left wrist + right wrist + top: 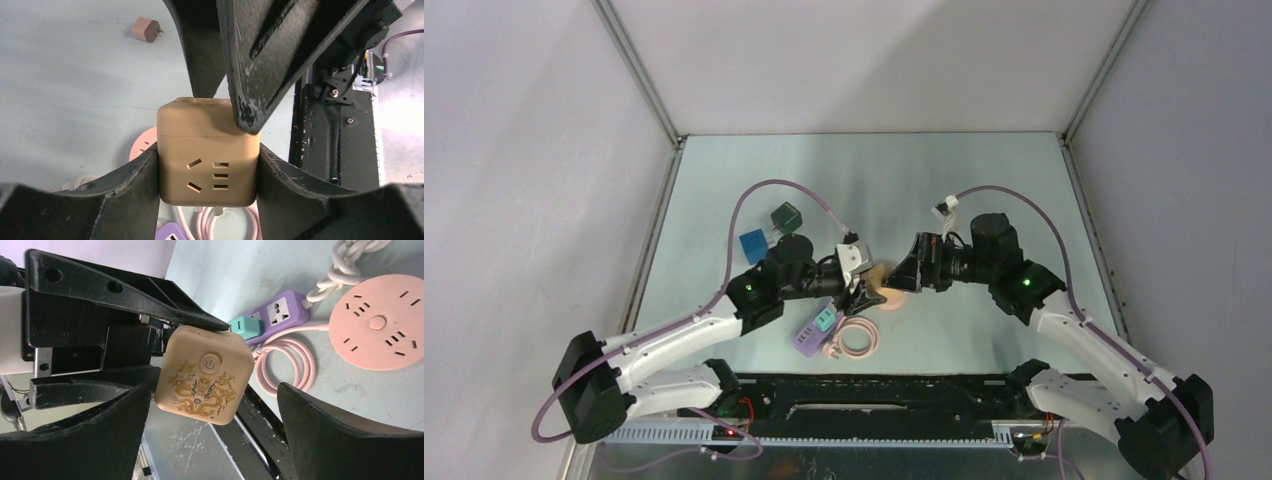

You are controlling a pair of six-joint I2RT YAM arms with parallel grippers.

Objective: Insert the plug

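Currently: pale table (874, 170), grey walls (524, 150). Aloft, the left gripper (207, 150) clamps the beige cube (202, 375); the right gripper (212, 389), jaws wide, faces the cube. A pink plug (146, 29) lies on the table, well beyond the cube.

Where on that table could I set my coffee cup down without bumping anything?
The far strip of table along the back wall, beyond the green cube, is bare; so is the patch right of the pink cable coil. The middle is crowded: tan socket cube, pink round socket, purple power strip.
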